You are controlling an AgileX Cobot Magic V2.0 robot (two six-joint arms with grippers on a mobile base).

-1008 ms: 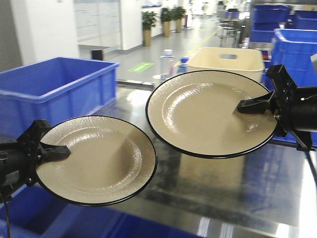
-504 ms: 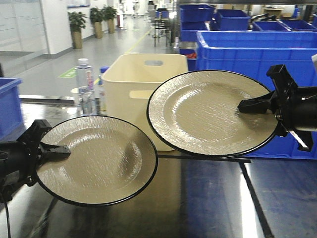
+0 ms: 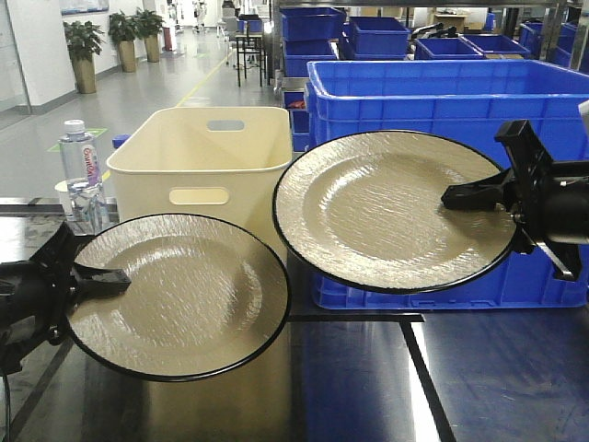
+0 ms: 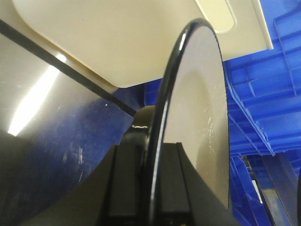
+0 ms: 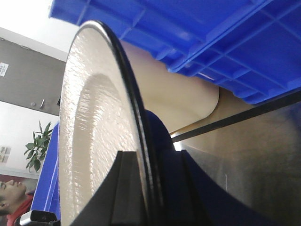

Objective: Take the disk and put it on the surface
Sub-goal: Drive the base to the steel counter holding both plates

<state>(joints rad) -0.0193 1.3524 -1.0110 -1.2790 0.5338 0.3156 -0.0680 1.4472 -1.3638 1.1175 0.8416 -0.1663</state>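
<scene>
Front view: the left gripper point(image 3: 110, 276) is clamped on the near-left rim of the left disk point(image 3: 179, 295), a beige plate with a black edge, and the right gripper point(image 3: 457, 195) is clamped on the right rim of the right disk point(image 3: 396, 212), which sits higher and farther. Both disks are held steeply tilted and clear of the surface point(image 3: 359, 387), the dark glossy top crossed by a black tape line point(image 3: 425, 378). The rim grip probably leaves each underside free for setting down flat. A cream bin point(image 3: 207, 152), blue crates point(image 3: 442, 92) and a water bottle point(image 3: 81, 166) stand at the far side. Left wrist view: the left disk point(image 4: 202, 117) appears edge-on, with one finger on each face of its rim, closed on it. The surface point(image 4: 42, 122) lies well apart below, so tilting flat and lowering appear to be the steps remaining. Right wrist view: the right disk point(image 5: 89, 141) is likewise pinched at its black edge between closed fingers, above the surface point(image 5: 254, 169) and near the tape line.
</scene>
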